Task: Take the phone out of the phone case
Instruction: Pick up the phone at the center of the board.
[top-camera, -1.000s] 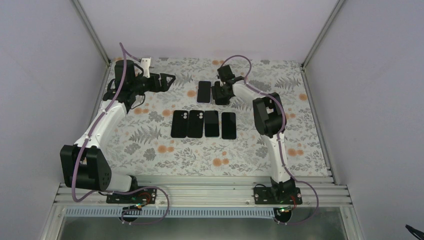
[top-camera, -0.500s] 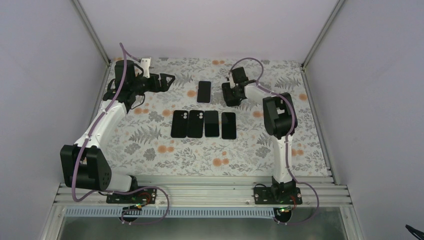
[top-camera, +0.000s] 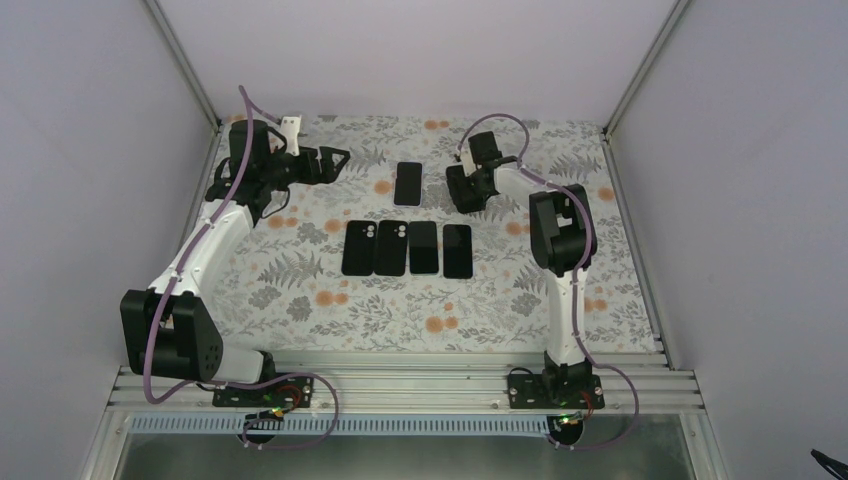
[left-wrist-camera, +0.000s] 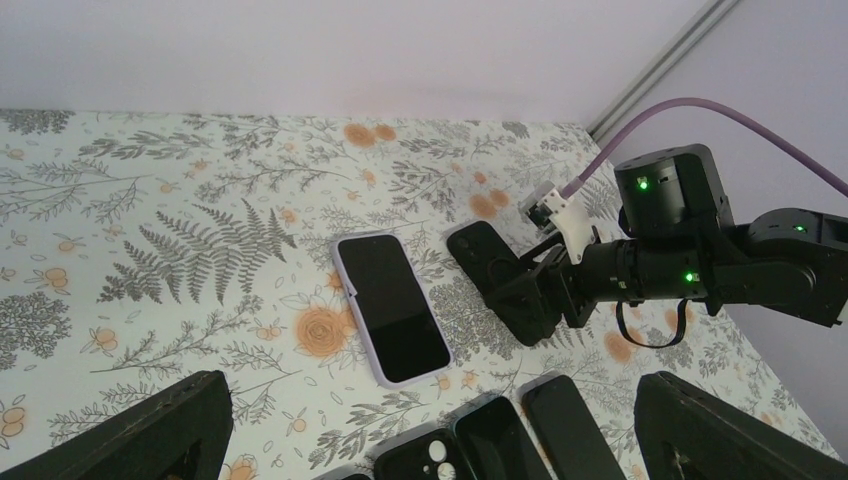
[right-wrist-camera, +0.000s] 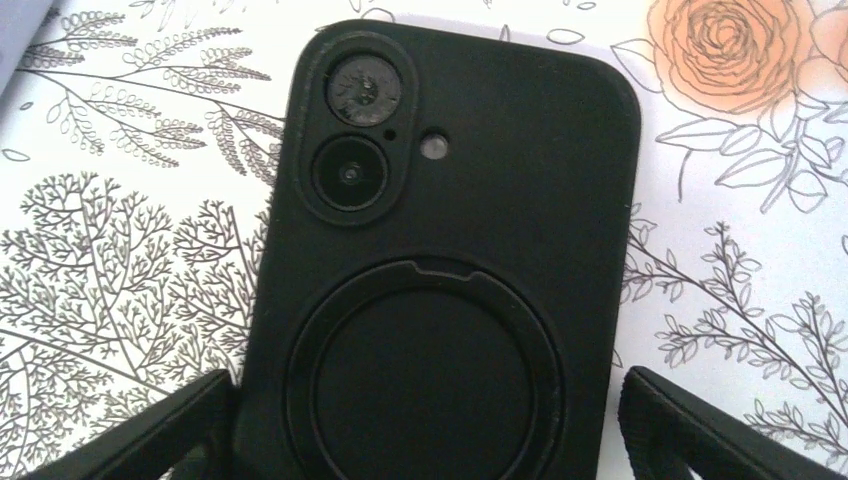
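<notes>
A black-cased phone (right-wrist-camera: 440, 270) lies back up on the floral table, camera lenses and a round ring showing; it is also visible in the left wrist view (left-wrist-camera: 478, 250). My right gripper (right-wrist-camera: 425, 400) is down at the table, open around its lower end, one finger (right-wrist-camera: 150, 430) at the case's left edge, the other (right-wrist-camera: 720, 425) apart on the right. A second phone (top-camera: 408, 183) in a lilac case (left-wrist-camera: 352, 300) lies screen up just left of it. My left gripper (top-camera: 335, 158) hangs open and empty at the back left.
A row of several dark phones and cases (top-camera: 408, 249) lies mid-table in front of the two phones; one black case with camera holes (left-wrist-camera: 430, 460) and a dark empty case (left-wrist-camera: 495, 435) show. Enclosure walls and metal posts (top-camera: 625, 90) bound the table.
My right gripper has shifted right, away from the lilac-cased phone, and now sits around the black-cased phone. The left arm has not moved.
</notes>
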